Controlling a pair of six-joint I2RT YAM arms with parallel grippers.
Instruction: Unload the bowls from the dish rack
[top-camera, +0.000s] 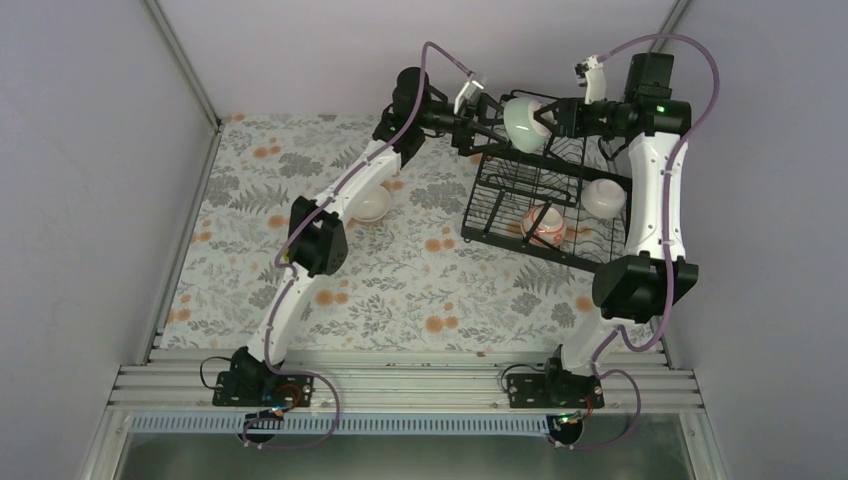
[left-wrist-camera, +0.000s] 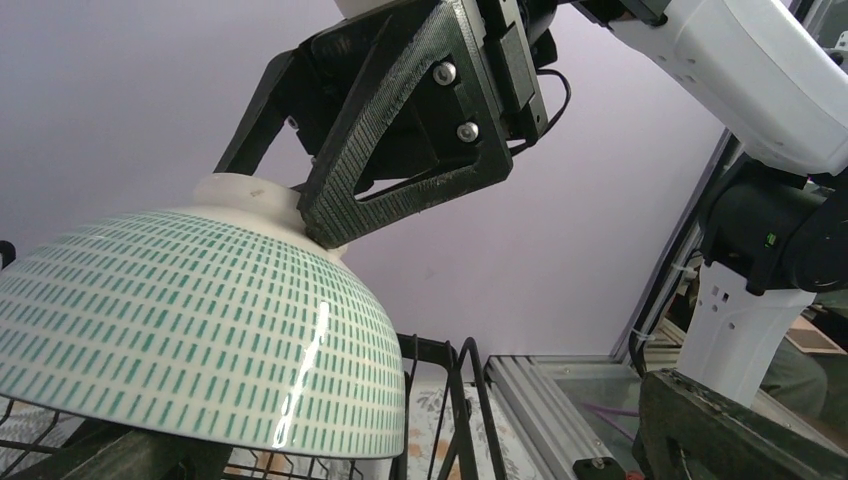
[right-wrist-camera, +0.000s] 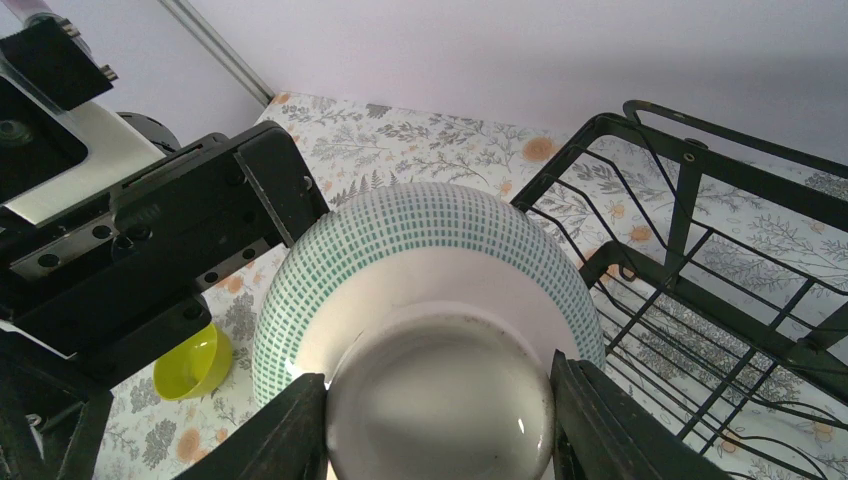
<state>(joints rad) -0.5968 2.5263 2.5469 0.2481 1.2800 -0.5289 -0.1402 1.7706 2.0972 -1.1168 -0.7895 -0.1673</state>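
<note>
Two bowls are sitting in the dish rack (top-camera: 485, 190) right now: the red-orange patterned bowl (top-camera: 543, 222) and the plain white bowl (top-camera: 604, 197). The mint-green bowl (right-wrist-camera: 430, 260) is up in the air by the rack's far-left corner, with the right claw (top-camera: 548, 118) pinching its foot ring and the left claw (top-camera: 478, 122) spread wide just beside it. The lime-yellow bowl (right-wrist-camera: 190, 362) and a pale bowl (top-camera: 370, 205) are out on the counter (top-camera: 420, 290).

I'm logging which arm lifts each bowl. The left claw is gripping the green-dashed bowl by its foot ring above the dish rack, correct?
Not the left: the right claw grips the green-dashed bowl by its foot ring above the dish rack. The right wrist view shows its own fingers on either side of the foot; the left claw stands open beside the bowl.
</note>
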